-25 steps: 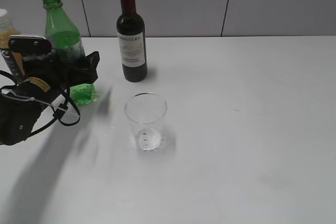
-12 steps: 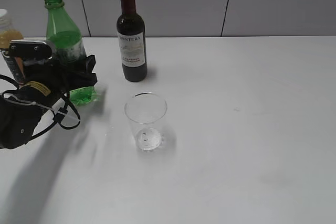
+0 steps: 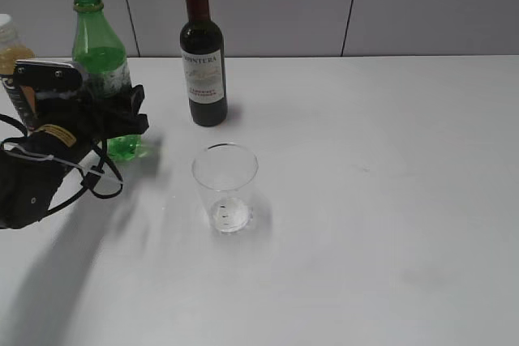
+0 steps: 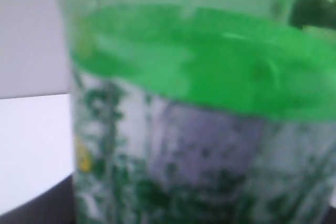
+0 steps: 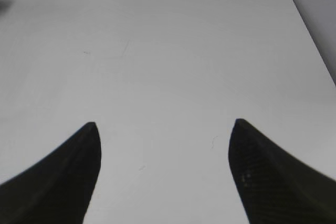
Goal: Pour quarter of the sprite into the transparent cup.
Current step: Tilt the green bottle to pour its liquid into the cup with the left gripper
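The sprite [image 3: 99,54], a green bottle with no cap, stands at the back left of the table, about half full. My left gripper [image 3: 122,119] is closed round its lower part at the label band. The bottle fills the left wrist view [image 4: 199,103], blurred, with the fingers just showing at the bottom corners. The transparent cup [image 3: 225,188] stands upright and looks empty, in front and to the right of the bottle, apart from it. My right gripper [image 5: 164,145] is open and empty over bare table; it does not show in the exterior view.
A dark wine bottle [image 3: 203,62] with a red top stands behind the cup. An orange juice bottle [image 3: 10,54] stands at the far left behind my left arm. The white table [image 3: 381,200] ends at a grey wall behind.
My left gripper has shifted slightly left and down at the sprite. The bottle's top has moved a little to the right. The cup has not moved.
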Tool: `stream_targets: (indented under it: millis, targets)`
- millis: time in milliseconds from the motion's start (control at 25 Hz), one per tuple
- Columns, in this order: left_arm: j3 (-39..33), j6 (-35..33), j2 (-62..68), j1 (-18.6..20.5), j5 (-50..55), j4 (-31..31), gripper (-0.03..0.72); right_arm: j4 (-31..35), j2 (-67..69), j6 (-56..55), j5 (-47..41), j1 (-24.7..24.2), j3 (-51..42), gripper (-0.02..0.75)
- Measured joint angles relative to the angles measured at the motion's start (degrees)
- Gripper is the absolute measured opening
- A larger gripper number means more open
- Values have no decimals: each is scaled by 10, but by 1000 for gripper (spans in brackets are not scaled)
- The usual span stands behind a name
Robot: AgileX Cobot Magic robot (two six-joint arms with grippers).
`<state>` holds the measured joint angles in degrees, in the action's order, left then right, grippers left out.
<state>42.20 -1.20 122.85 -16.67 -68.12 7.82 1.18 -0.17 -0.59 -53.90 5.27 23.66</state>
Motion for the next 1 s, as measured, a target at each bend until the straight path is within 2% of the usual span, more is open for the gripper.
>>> stream_targets:
  millis: [200, 520, 600, 840, 1000]
  targets:
    - [-30, -84, -42, -14, 15, 45, 469, 0, 0, 0, 0, 0, 0, 584]
    - [-103, -210, -110, -58, 14, 113, 468, 0, 0, 0, 0, 0, 0, 584]
    - [-119, -243, -123, -74, 15, 137, 468, 0, 0, 0, 0, 0, 0, 584]
    - [-138, -403, -156, -141, 16, 230, 467, 0, 0, 0, 0, 0, 0, 584]
    - [-145, -444, -157, -175, 16, 265, 467, 0, 0, 0, 0, 0, 0, 584]
